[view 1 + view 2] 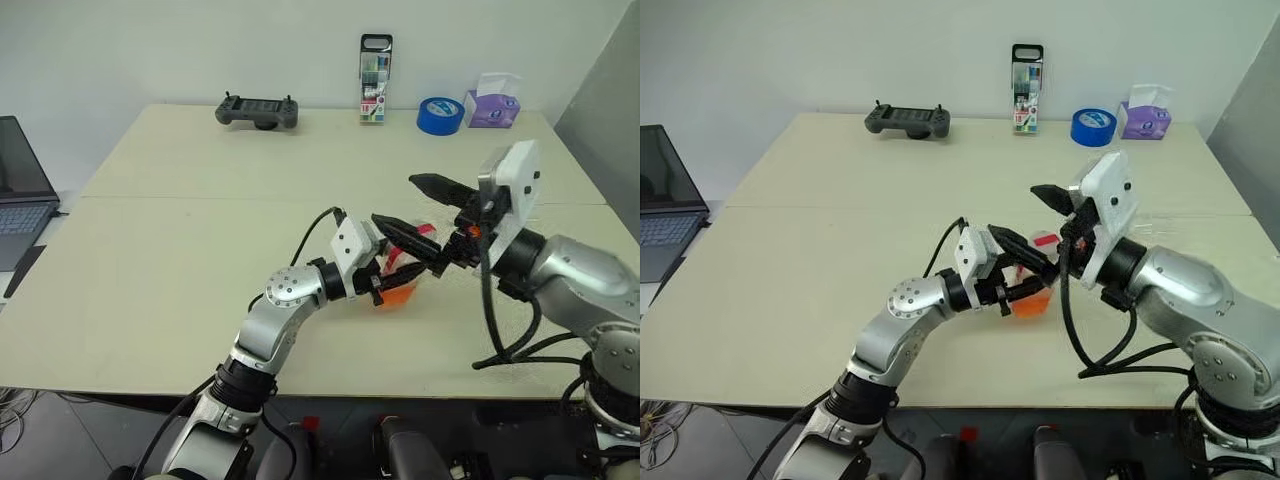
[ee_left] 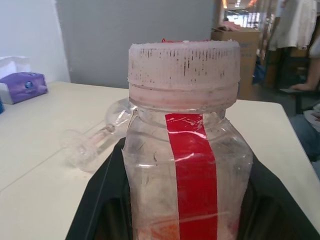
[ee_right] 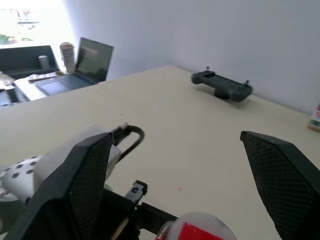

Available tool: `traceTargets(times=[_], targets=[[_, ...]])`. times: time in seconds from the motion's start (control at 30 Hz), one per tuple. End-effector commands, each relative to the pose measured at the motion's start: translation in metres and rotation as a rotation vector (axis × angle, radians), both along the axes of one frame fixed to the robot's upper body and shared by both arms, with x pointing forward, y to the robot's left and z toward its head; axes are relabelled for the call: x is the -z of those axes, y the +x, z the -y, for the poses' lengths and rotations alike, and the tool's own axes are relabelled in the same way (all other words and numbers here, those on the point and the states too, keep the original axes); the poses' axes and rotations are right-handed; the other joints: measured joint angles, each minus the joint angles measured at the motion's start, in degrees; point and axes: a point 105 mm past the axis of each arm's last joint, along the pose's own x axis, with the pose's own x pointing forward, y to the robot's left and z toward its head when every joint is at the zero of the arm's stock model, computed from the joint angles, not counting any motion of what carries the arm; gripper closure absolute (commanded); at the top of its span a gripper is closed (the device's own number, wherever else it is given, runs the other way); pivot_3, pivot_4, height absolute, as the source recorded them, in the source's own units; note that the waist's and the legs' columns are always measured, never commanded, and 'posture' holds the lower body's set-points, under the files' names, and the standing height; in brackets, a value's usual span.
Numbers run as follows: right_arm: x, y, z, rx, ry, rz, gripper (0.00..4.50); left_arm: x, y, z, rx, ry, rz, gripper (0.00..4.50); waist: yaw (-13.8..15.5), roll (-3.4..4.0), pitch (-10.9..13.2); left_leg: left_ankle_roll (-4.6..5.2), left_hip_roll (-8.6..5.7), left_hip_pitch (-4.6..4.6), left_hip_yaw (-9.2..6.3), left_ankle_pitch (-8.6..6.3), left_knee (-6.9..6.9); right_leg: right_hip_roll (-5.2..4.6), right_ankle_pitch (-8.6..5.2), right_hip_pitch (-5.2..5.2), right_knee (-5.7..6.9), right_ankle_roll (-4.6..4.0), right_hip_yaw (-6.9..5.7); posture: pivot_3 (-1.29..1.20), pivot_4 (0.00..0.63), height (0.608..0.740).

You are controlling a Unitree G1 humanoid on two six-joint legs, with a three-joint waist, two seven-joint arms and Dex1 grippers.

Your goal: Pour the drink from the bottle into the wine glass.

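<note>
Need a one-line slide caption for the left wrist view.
Left gripper shut on the capped bottle; wine glass lying on its side on the table behind.

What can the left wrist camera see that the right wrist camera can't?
Left wrist view, not the right: the wine glass lying on its side and a purple tissue box. Right wrist view, not the left: a laptop, a grey controller and the open right fingers. Both: the cap of the bottle and the table.

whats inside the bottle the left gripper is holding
A little orange-red drink sits low in the bottle, which the left gripper clamps. The cap is on. The left wrist view cuts off the bottle's base, so the drink's full depth is hidden there.
</note>
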Motion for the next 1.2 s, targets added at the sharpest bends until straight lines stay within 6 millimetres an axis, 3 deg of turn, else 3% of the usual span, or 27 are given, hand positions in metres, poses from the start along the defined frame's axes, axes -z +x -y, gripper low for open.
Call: traceTargets(times=[0.03, 0.23, 0.37, 0.73, 0.83, 1.07, 1.2], targets=[[-0.002, -0.004, 0.011, 0.216, 0.046, 0.038, 0.16, -0.028, 0.012, -0.010, -0.095, -0.092, 0.115, 2.65, 0.0, 0.00, 0.0, 0.00, 0.00, -0.02, -0.01, 0.00, 0.00, 0.00, 0.00, -0.02, 0.00, 0.00, -0.01, 0.00, 0.150, 0.740], [0.003, -0.012, -0.004, 0.312, 0.136, 0.003, 0.16, -0.031, 0.019, -0.012, -0.137, -0.141, 0.130, 2.65, -0.1, 0.02, 0.0, 0.00, 0.00, -0.04, 0.02, 0.01, -0.01, 0.01, 0.09, -0.12, 0.10, -0.16, 0.02, 0.00, 0.150, 0.740], [0.002, -0.013, -0.018, 0.268, 0.129, -0.006, 0.16, -0.029, 0.016, -0.008, -0.116, -0.146, 0.129, 2.65, -0.2, 0.02, 0.0, 0.00, -0.01, -0.07, 0.04, 0.01, -0.01, 0.02, 0.12, -0.13, 0.07, -0.21, 0.02, 0.00, 0.150, 0.740], [-0.005, -0.001, -0.013, 0.325, 0.131, 0.010, 0.16, -0.026, 0.011, -0.008, -0.093, -0.149, 0.124, 2.65, -0.3, 0.03, 0.0, 0.01, 0.00, -0.06, 0.02, 0.01, -0.02, 0.05, 0.10, -0.13, 0.07, -0.17, -0.02, 0.00, 0.150, 0.740], [-0.004, 0.002, -0.011, 0.344, 0.113, 0.006, 0.73, -0.025, 0.010, -0.008, -0.093, -0.148, 0.121, 2.65, -0.3, 0.03, 0.0, 0.01, 0.00, -0.07, 0.02, 0.01, -0.02, 0.05, 0.09, -0.13, 0.07, -0.15, -0.02, 0.00, 0.150, 0.740], [-0.001, 0.002, -0.019, 0.304, 0.096, -0.020, 3.24, -0.025, 0.010, -0.008, -0.091, -0.145, 0.120, 2.66, -0.3, 0.03, 0.0, 0.02, 0.01, -0.06, 0.00, 0.01, -0.03, 0.05, 0.07, -0.13, 0.07, -0.13, -0.03, 0.00, 0.150, 0.740], [-0.008, -0.005, -0.025, 0.255, 0.135, 0.000, 3.08, -0.024, 0.010, -0.009, -0.091, -0.141, 0.119, 2.66, -0.3, 0.03, 0.0, 0.02, 0.01, -0.06, -0.01, 0.01, -0.03, 0.06, 0.08, -0.13, 0.07, -0.13, -0.04, 0.00, 0.150, 0.740]])
